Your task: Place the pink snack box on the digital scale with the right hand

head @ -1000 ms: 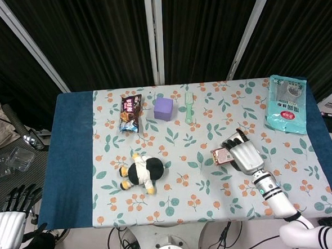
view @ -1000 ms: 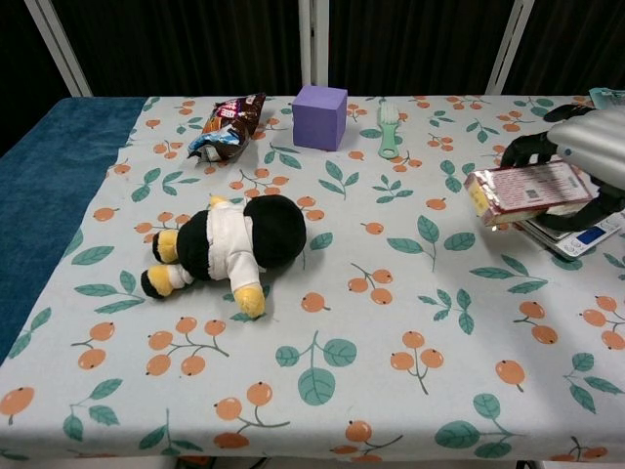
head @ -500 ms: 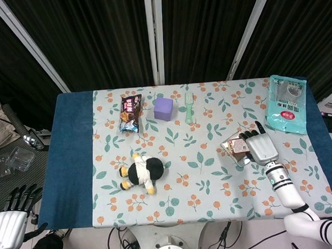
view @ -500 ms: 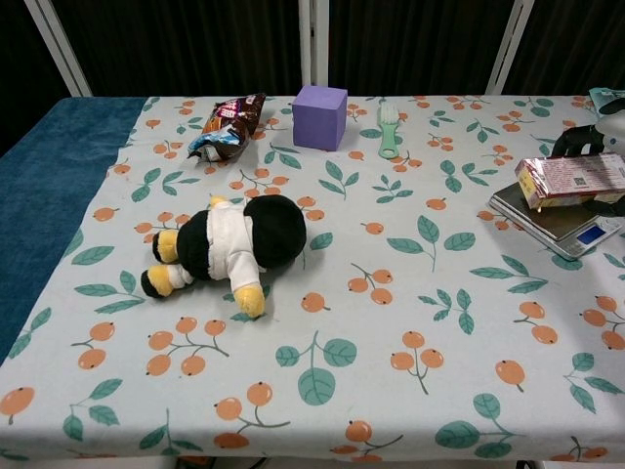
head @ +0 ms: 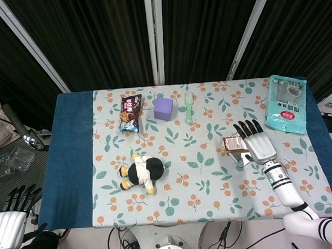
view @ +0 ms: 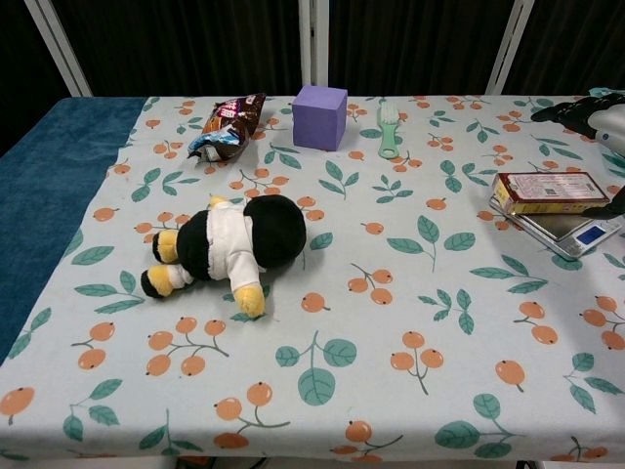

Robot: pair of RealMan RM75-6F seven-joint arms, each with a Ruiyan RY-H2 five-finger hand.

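- Head view shows the right hand with its fingers fanned apart over the right side of the table, holding nothing; a second ago those same fingers were wrapped round the box.
- Its fingertips reach in at the right edge of the chest view, spread and lifted clear of the box (the palm is mostly out of that frame).
- Just beside the hand, the pink snack box lies flat on the digital scale, long side across the platform and the blue display still showing in front of it.
- One second ago the box was carried tilted in the air, short of the scale; half a second ago it was over the platform with the hand still on it. Now it sits level and let go.
- I would say the placing is done, or very nearly: what is left is for the hand to draw away without nudging the box.
- Further out, the left hand is held beside the table's near left corner, above table height, fingers straight and spread apart, empty as far as I can tell, and just where it was before.
- On the flowered cloth the plush toy, purple block, green comb, dark snack bag and teal packet have not shifted.
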